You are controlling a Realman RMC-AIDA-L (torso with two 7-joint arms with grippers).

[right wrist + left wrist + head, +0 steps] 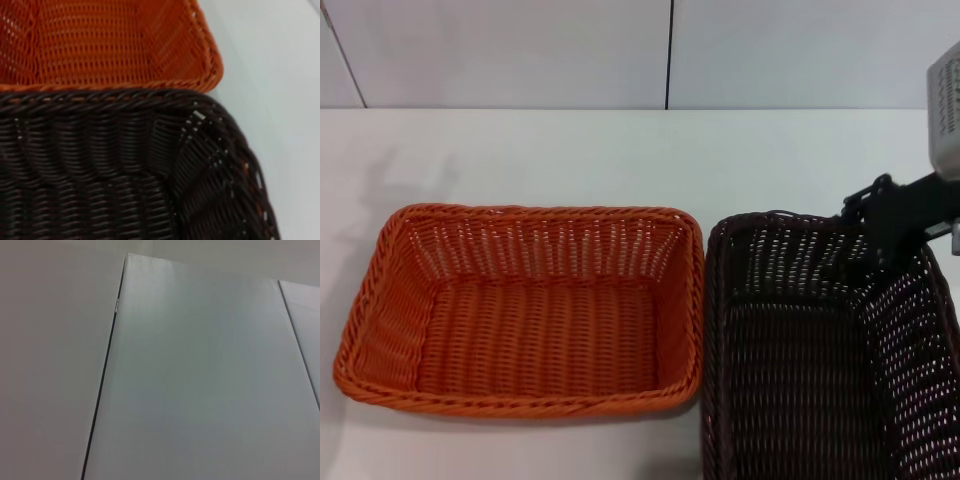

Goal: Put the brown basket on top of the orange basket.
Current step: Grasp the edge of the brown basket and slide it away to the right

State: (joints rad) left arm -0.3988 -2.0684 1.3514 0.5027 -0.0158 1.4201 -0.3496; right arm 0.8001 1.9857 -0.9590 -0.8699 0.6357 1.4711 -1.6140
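Observation:
The orange basket point(525, 310) sits on the white table, left of centre in the head view, and it is empty. The brown basket point(820, 360) is right beside it on the right, their rims almost touching, and it runs off the bottom edge of the view. My right gripper point(873, 238) is at the brown basket's far rim near its far right corner, reaching in from the right. The right wrist view shows the brown basket's inner corner point(125, 170) close up, with the orange basket point(110, 45) just beyond its rim. My left gripper is out of view.
The white table point(570, 160) runs back to a white panelled wall point(520, 50) with dark seams. The left wrist view shows only pale flat panels point(200, 380) with a dark seam.

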